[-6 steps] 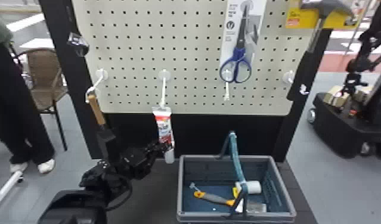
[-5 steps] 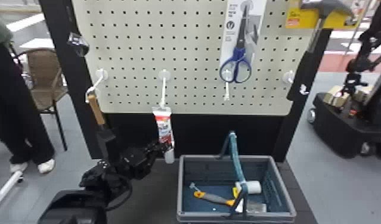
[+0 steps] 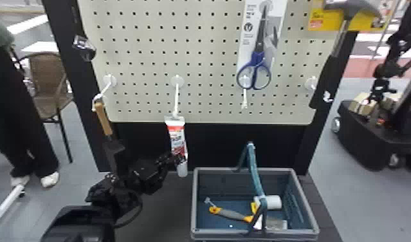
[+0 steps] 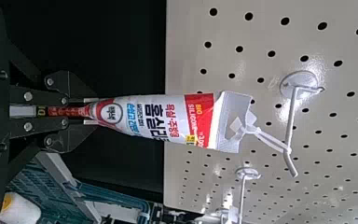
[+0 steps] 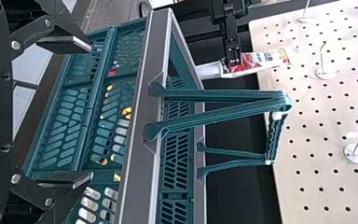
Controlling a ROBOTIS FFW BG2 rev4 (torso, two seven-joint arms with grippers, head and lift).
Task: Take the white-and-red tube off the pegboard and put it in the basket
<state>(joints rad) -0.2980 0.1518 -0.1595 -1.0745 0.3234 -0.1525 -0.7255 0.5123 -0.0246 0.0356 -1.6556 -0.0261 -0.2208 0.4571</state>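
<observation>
Reference point: the grey-and-teal plastic basket [image 3: 214, 236]. The soft white-and-red tube [image 4: 151, 116] is hanging left of and above the basket, its white tie [image 4: 271, 141] looping over a white metal hook [image 4: 290, 116]. The black two-fingered left gripper [image 4: 93, 111] is clamping the tube's tapered lower end. The matching right gripper [image 5: 92, 110] is waiting near the basket, fingers spread and empty. CAUTION: pulling without clearing the hook's bent tip is risking a snagged tie, a torn tab or the tube slipping free.
</observation>
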